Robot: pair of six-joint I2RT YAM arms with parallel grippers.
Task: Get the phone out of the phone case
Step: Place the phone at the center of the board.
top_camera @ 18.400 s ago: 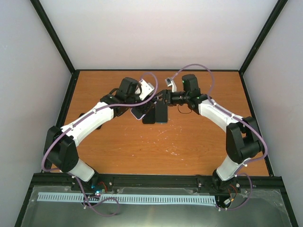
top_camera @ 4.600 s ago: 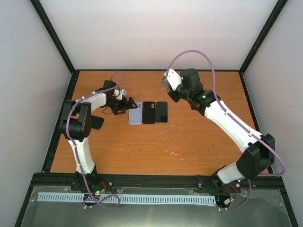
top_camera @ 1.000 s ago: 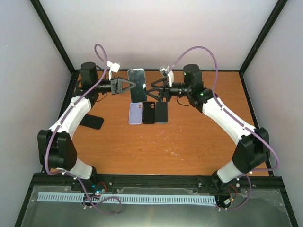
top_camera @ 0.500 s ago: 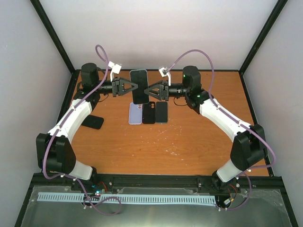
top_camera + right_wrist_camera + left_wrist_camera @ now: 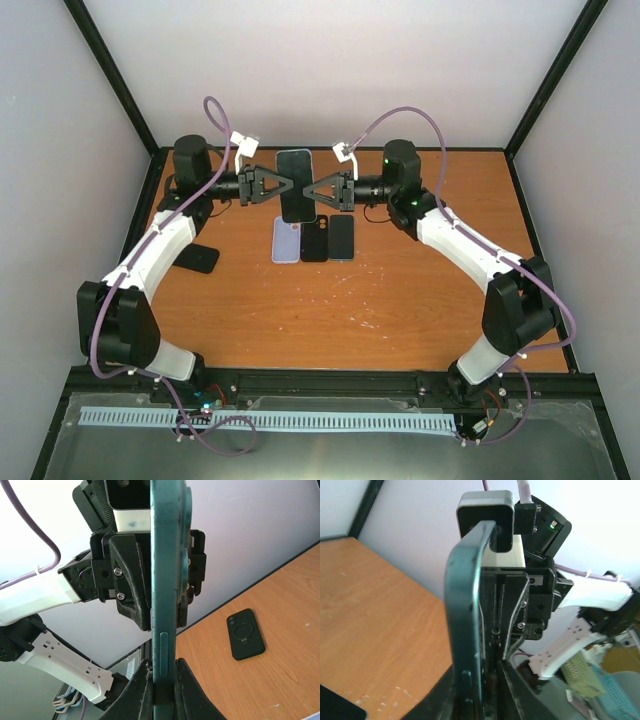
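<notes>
The phone (image 5: 295, 172), dark screen up, sits in a teal phone case (image 5: 464, 620) and hangs in the air over the back of the table. My left gripper (image 5: 283, 186) comes from the left and is opening at the case's left edge. From the right, my right gripper (image 5: 308, 190) is shut on the opposite edge. In the left wrist view my left gripper (image 5: 477, 680) is opening around the case, seen edge-on, with the right gripper's body behind it. The right wrist view shows the teal phone case (image 5: 165, 580) upright between the pads of my right gripper (image 5: 163, 667).
Under the held phone three things lie in a row on the orange table (image 5: 400, 290): a lavender case (image 5: 286, 240), a black case (image 5: 314, 238), a dark phone (image 5: 341, 237). A black case with a ring (image 5: 195, 258) (image 5: 245, 634) lies at the left. Black frame posts stand at the table's corners.
My right gripper has moved left up to the held phone and shut on its right edge. The left gripper has closed on the phone and lifted it well clear of the table.
</notes>
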